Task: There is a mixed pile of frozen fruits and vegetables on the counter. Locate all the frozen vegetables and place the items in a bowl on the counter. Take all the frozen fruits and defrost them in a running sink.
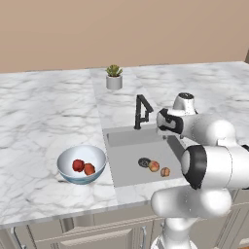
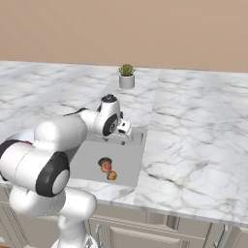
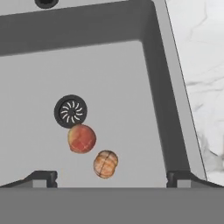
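Hand view showed my gripper (image 3: 112, 179) spread wide, holding nothing, above the sink (image 3: 157, 83), both fruits (image 3: 82, 138) lying beside the drain (image 3: 70, 111). Both vegetables (image 1: 78, 165) sat in the bowl (image 1: 65, 165). I judged the faucet (image 1: 142, 111) came next: approach its handle squarely. No writing was readable anywhere.

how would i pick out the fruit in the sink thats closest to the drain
Find the grey sink set in the marble counter, then the dark round drain. The reddish-peach ball touching its edge is it; its neighbour is paler, tan-striped and farther off.
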You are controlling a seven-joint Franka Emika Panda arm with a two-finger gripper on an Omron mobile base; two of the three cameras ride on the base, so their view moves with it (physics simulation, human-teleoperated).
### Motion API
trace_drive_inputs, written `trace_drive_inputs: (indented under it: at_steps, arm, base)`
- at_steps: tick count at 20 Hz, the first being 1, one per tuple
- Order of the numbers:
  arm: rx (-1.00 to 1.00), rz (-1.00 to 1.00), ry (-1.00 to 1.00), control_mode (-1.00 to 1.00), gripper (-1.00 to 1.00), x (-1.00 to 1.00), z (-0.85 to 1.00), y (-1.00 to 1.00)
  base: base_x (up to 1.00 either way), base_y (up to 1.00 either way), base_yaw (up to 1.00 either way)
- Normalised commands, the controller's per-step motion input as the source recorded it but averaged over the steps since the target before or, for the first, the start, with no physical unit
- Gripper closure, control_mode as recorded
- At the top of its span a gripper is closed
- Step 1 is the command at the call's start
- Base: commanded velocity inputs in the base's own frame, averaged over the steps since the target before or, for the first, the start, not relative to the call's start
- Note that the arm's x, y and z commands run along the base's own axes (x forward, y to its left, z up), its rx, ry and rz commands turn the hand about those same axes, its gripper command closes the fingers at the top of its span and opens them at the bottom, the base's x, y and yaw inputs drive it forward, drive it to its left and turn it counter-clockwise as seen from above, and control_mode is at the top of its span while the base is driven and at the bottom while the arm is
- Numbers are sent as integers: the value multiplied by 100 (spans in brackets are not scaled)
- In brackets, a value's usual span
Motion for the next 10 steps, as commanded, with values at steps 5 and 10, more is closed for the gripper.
trace_drive_inputs:
  at_steps: [5, 10]
  arm:
    - [-1, -6, 6, -100, -100, -16, 8, -7]
    - [-3, -2, -2, -100, -100, -53, 25, 0]
  base:
    - [0, 0, 0]
    - [0, 0, 0]
